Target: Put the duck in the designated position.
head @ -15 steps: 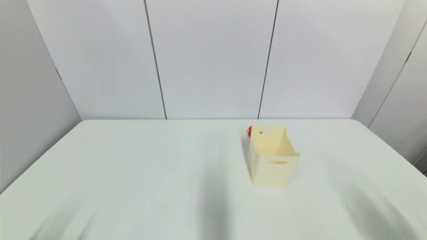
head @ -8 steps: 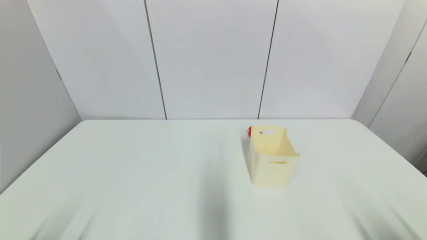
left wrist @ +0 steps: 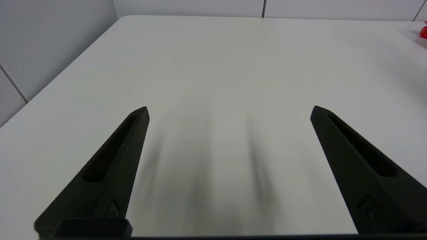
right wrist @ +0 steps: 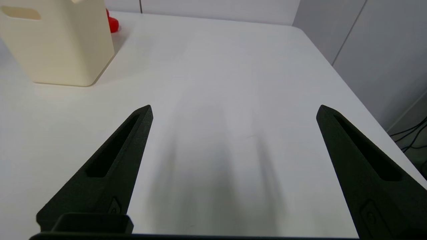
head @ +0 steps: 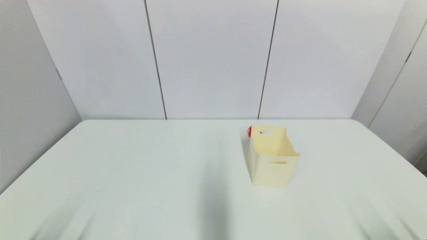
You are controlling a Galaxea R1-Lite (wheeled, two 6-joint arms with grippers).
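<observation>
Duck (right wrist: 112,22): glossy, rounded, red, on the table (head: 150,173) just behind the smooth cream bin (head: 272,156), which hides most of it from the head view. Left gripper (left wrist: 229,111) and right gripper (right wrist: 234,110), both spread wide, appear only in wrist views.

The duck (head: 249,131) is a small glossy red toy standing on the surface (head: 133,166) at its far side, right of centre. It sits just beyond the far left corner of a cream bin (head: 272,156), which hides most of it.
</observation>
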